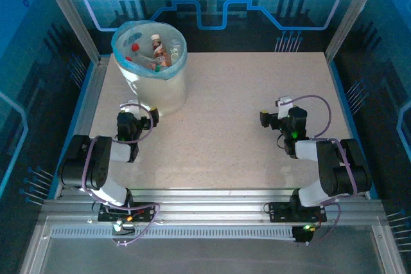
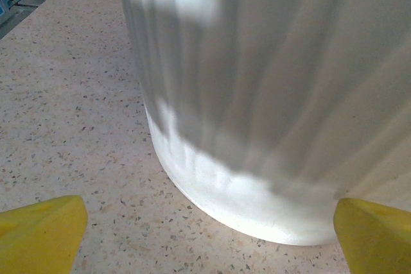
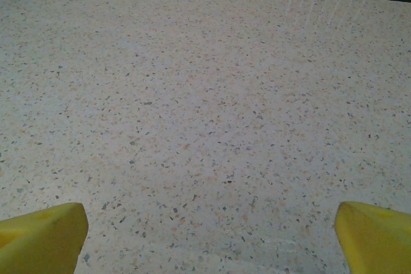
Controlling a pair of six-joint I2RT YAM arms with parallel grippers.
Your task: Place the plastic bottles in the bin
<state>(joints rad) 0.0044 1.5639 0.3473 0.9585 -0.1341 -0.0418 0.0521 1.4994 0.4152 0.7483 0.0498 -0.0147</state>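
1. The bin (image 1: 157, 91) stands upright at the far left of the worktop (image 1: 244, 126), with a light-blue bag folded over its rim.
2. The plastic bottles (image 1: 156, 51) lie heaped inside the bin; red and white caps show among them.
3. The left fingers (image 2: 42, 234) are spread wide and hold nothing. They sit low over the worktop on the near side of the bin and point at its base, with the white ribbed wall close ahead of the yellow tips.
4. The right fingers (image 3: 45, 235) are also spread wide and hold nothing. They hang over speckled worktop on the right side, well apart from the bin and the bottles.
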